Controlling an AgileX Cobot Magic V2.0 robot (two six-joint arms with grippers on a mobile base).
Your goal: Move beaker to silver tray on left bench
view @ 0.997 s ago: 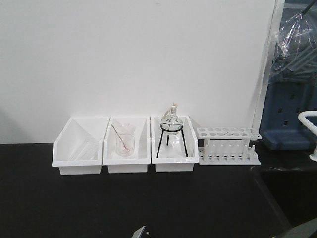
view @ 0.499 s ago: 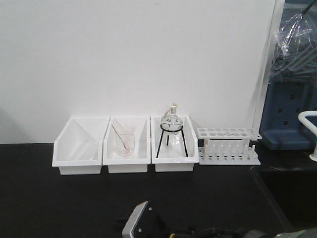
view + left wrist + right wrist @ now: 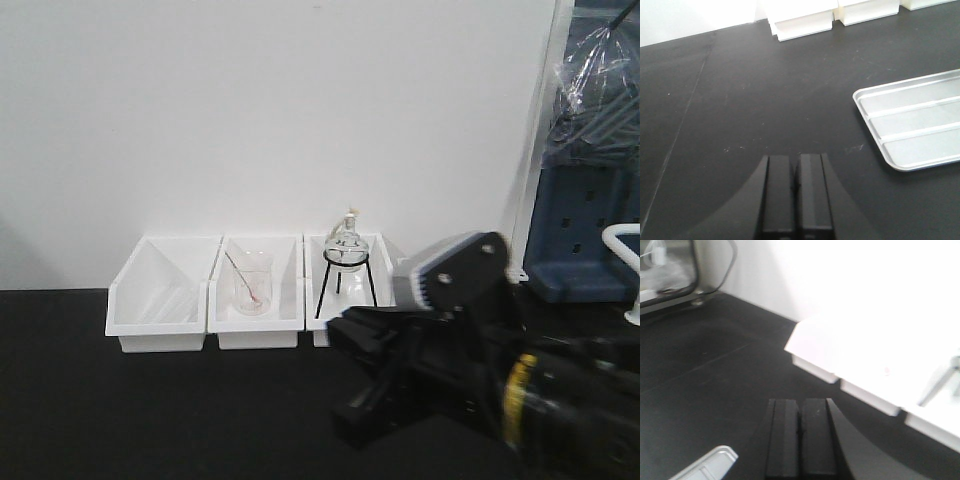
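Observation:
The small empty beaker is not in any view. The silver tray, with lengthwise ridges, lies on the black countertop to the right of my left gripper, which is shut and empty above the bench. A corner of the tray also shows in the right wrist view, left of my right gripper, which is shut and empty. The right arm fills the lower right of the front view.
Three white bins stand against the wall. The middle one holds a glass beaker with a thin rod; the right one holds a flask on a black tripod. A blue unit stands at the far right.
The right arm has risen from the bottom edge into the front view and moved right. It now covers the white test-tube rack that showed beside the bins.

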